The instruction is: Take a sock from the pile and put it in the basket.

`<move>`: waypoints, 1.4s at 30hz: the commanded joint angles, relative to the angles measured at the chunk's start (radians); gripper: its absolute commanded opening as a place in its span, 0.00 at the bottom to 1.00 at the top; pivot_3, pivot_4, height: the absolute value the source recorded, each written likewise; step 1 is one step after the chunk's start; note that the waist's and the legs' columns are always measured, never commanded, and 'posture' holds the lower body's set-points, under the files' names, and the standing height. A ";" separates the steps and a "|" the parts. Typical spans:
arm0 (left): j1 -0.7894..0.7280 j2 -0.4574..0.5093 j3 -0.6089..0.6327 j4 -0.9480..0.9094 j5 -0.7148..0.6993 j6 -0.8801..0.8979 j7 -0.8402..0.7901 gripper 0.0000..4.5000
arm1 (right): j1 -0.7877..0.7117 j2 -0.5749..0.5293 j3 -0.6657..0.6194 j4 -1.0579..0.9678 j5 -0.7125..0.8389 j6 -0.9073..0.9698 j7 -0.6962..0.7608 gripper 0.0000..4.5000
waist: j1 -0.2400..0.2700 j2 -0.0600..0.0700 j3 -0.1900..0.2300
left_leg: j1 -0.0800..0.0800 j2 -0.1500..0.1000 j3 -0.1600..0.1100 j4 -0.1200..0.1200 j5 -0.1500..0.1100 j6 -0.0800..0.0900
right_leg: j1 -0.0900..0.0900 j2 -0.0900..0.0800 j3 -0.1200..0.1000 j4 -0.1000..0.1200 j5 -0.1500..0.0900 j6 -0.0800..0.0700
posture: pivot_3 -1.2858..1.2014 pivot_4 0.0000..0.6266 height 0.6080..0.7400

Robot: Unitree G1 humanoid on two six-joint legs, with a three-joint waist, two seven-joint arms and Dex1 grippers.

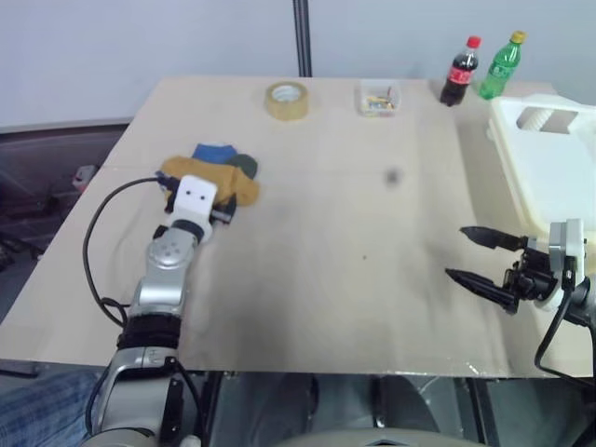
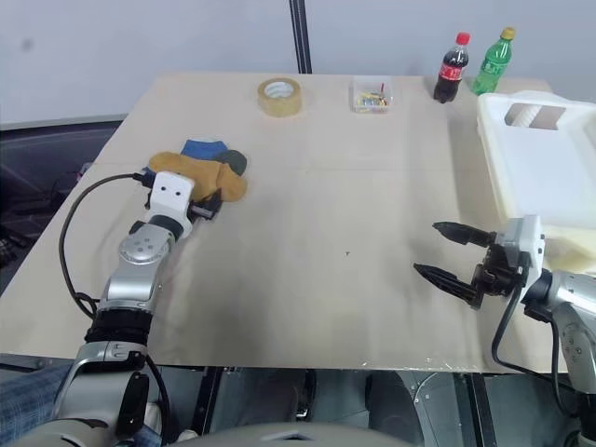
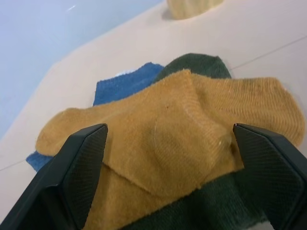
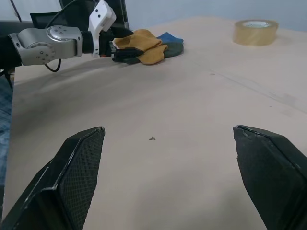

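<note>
Mustard sock (image 3: 187, 139): topmost of the pile, spread flat, lying over the other two.
Pile (image 1: 216, 174): left part of the head view, on the counter (image 1: 326, 261); yellow over bright blue (image 3: 122, 86) and dark grey (image 3: 199, 64), all overlapping.
Left gripper (image 3: 170, 158): right at the pile, wide apart, one finger (image 3: 79, 163) to each side of the yellow sock, nothing pinched between them; whether the tips touch the fabric, cannot tell.
Left gripper from the other wrist: seen reaching in from the side, tips at the near edge of the pile (image 4: 144, 47).
Right gripper (image 1: 475, 258): lower right of the head view, wide apart, empty, hanging over bare counter, well apart from the pile.
Basket (image 1: 521, 130): cream-white, right edge of the head view, handle slot in the far wall, just beside and beyond the right gripper; no sock visible in the part on show.
Tape roll (image 1: 287, 100): top centre, far side of the counter, lying flat.
Clear box (image 1: 379, 98): just right of the tape, coloured bits inside.
Bottles: dark cola with red cap (image 1: 460, 73) and green one with yellow cap (image 1: 499, 67), upright, side by side at the upper right, beyond the basket.
Black cable (image 1: 93, 233): looping beside the left arm at lower left.
</note>
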 commanded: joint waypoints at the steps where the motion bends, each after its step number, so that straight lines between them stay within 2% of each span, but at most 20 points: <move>1: 0.011 0.021 0.015 -0.007 0.009 -0.028 0.013 1.00 | 0.003 -0.005 -0.026 -0.020 0.005 -0.025 0.000 0.99 | 0.000 0.000 0.000 | 0.000 0.000 0.000 0.000 0.000 0.000 | 0.000 0.000 0.000 0.000 0.000 0.000 | 0.52 0.24 0.99; 10: 0.019 0.021 0.024 -0.011 0.006 -0.018 0.032 1.00 | -0.008 -0.015 -0.020 0.000 -0.003 -0.037 0.011 0.99 | 0.001 0.000 0.000 | 0.000 0.000 0.000 0.001 0.000 0.000 | 0.000 0.000 0.000 0.001 0.000 0.000 | 0.52 0.24 0.99; 11: 0.020 0.021 0.025 -0.012 0.005 -0.018 0.034 0.88 | -0.009 -0.015 -0.018 0.002 -0.005 -0.038 0.012 1.00 | 0.000 0.000 0.000 | 0.000 0.000 0.000 0.000 0.000 0.000 | 0.000 0.000 0.000 0.001 0.000 0.000 | 0.52 0.24 0.99; 14: 0.018 0.021 0.026 -0.007 0.003 -0.021 0.038 0.61 | -0.007 -0.014 -0.013 0.006 -0.012 -0.044 0.014 1.00 | 0.001 0.000 0.000 | 0.000 0.000 0.000 0.001 0.000 0.000 | 0.000 0.000 0.000 0.001 0.000 0.000 | 0.52 0.24 0.99; 17: 0.016 0.020 0.024 -0.003 0.002 -0.025 0.042 0.26 | -0.003 -0.015 -0.014 0.008 -0.015 -0.046 0.015 1.00 | 0.000 0.000 0.000 | 0.000 0.000 0.000 0.001 0.000 0.000 | 0.000 0.000 0.000 0.001 0.000 0.000 | 0.52 0.24 0.99; 18: 0.015 0.020 0.023 -0.001 0.002 -0.026 0.043 0.19 | -0.003 -0.015 -0.014 0.009 -0.016 -0.046 0.016 1.00 | 0.001 0.000 0.000 | 0.000 0.000 0.000 0.001 0.000 0.000 | 0.000 0.000 0.000 0.001 0.000 0.000 | 0.52 0.24 0.99; 19: 0.016 0.019 0.022 -0.001 0.002 -0.027 0.043 0.05 | -0.001 -0.015 -0.015 0.010 -0.017 -0.047 0.016 1.00 | 0.001 0.000 0.000 | 0.000 0.000 0.000 0.001 0.000 0.000 | 0.000 0.000 0.000 0.001 0.000 0.000 | 0.52 0.24 0.99; 20: 0.017 0.018 0.021 -0.003 0.003 -0.026 0.043 0.02 | 0.000 -0.015 -0.016 0.010 -0.018 -0.048 0.018 1.00 | 0.001 0.000 0.000 | 0.000 0.000 0.000 0.001 0.000 0.000 | 0.000 0.000 0.000 0.001 0.000 0.000 | 0.52 0.24 0.99; 26: 0.024 0.005 0.017 -0.033 -0.010 -0.019 0.032 0.02 | 0.006 -0.013 -0.020 0.012 -0.022 -0.051 0.019 1.00 | 0.001 0.000 0.000 | 0.000 0.000 0.000 0.001 0.000 0.000 | 0.000 0.000 0.000 0.001 0.000 0.000 | 0.52 0.24 0.99; 27: 0.026 -0.012 0.022 -0.064 -0.036 0.028 0.022 0.02 | 0.007 -0.013 -0.023 0.011 -0.021 -0.050 0.019 1.00 | 0.001 0.000 0.000 | 0.000 0.000 0.000 0.001 0.000 0.000 | 0.000 0.000 0.000 0.001 0.000 0.000 | 0.52 0.24 0.99; 31: 0.050 -0.099 -0.045 -0.337 -0.158 0.342 -0.072 0.02 | 0.015 -0.021 -0.039 0.014 -0.022 -0.050 0.016 1.00 | 0.004 0.000 0.000 | -0.001 0.000 0.000 0.001 0.000 0.000 | 0.000 0.000 0.000 0.001 0.000 0.000 | 0.52 0.24 0.99; 35: 0.048 -0.199 -0.146 -0.547 -0.263 0.564 -0.126 0.02 | 0.013 -0.020 -0.044 0.018 -0.023 -0.054 0.011 1.00 | 0.002 -0.001 0.000 | -0.002 0.000 -0.001 0.004 0.000 0.000 | 0.000 0.000 0.000 0.002 0.000 0.000 | 0.52 0.24 0.99; 37: 0.039 -0.260 -0.191 -0.591 -0.289 0.633 -0.121 0.02 | 0.013 -0.020 -0.045 0.018 -0.024 -0.056 0.007 1.00 | 0.002 -0.001 0.000 | -0.001 0.000 0.000 0.005 0.000 0.000 | 0.000 0.000 0.000 0.003 0.000 0.000 | 0.52 0.24 0.99; 42: 0.005 -0.409 -0.330 -0.557 -0.290 0.694 -0.113 0.02 | 0.024 -0.016 -0.058 0.006 -0.025 -0.062 -0.012 1.00 | -0.002 -0.001 0.000 | 0.001 0.000 0.000 0.006 0.000 0.000 | 0.002 0.002 0.000 0.004 0.000 0.000 | 0.52 0.24 0.99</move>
